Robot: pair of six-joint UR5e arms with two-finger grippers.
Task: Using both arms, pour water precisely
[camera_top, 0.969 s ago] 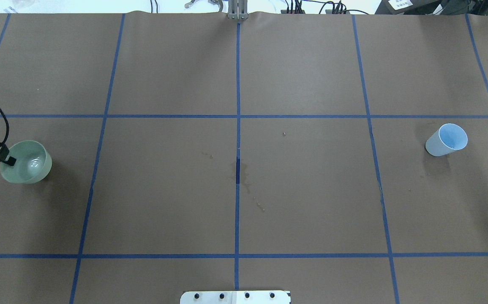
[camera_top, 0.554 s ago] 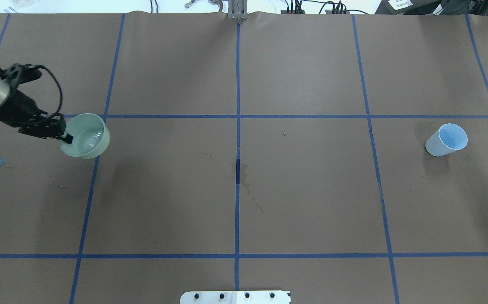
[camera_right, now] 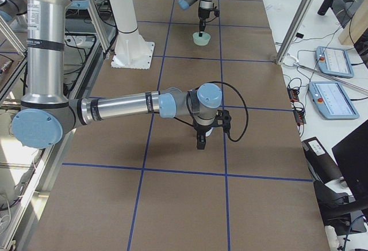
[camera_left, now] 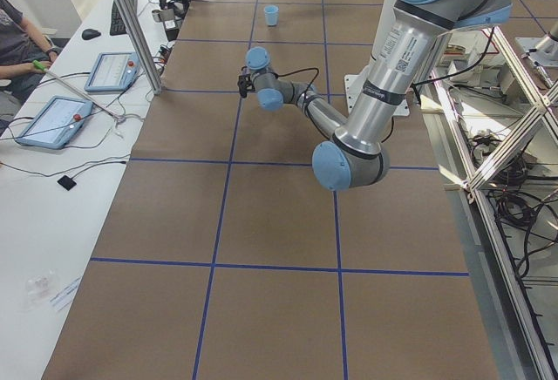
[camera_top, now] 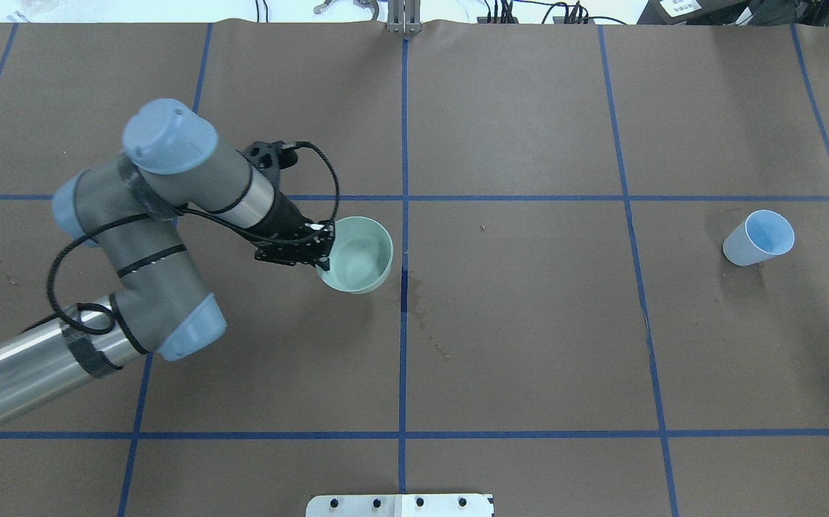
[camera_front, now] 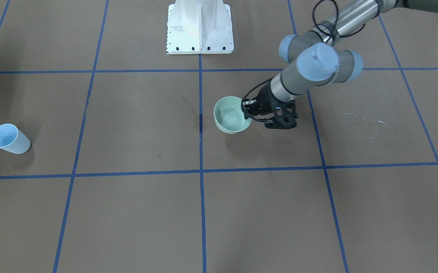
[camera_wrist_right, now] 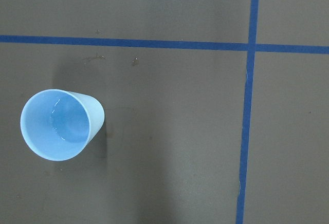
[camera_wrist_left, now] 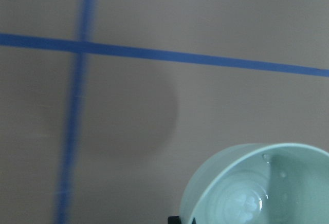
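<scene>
My left gripper is shut on the near rim of a pale-green bowl and holds it just left of the table's centre line. It shows the same way in the front view, with the gripper on the bowl. Faint glints of water lie in the bowl's bottom. A light-blue cup stands far right, and it is seen from above in the right wrist view. My right gripper shows only in the right side view, pointing down; it is wide open.
The brown table cover carries a blue tape grid. Damp stains mark the centre line beside the bowl. The white pedestal stands at the robot's edge. An operators' bench with tablets runs along the far side.
My left arm has carried the green bowl from the table's left edge rightward to the centre line. The blue cup has not moved.
</scene>
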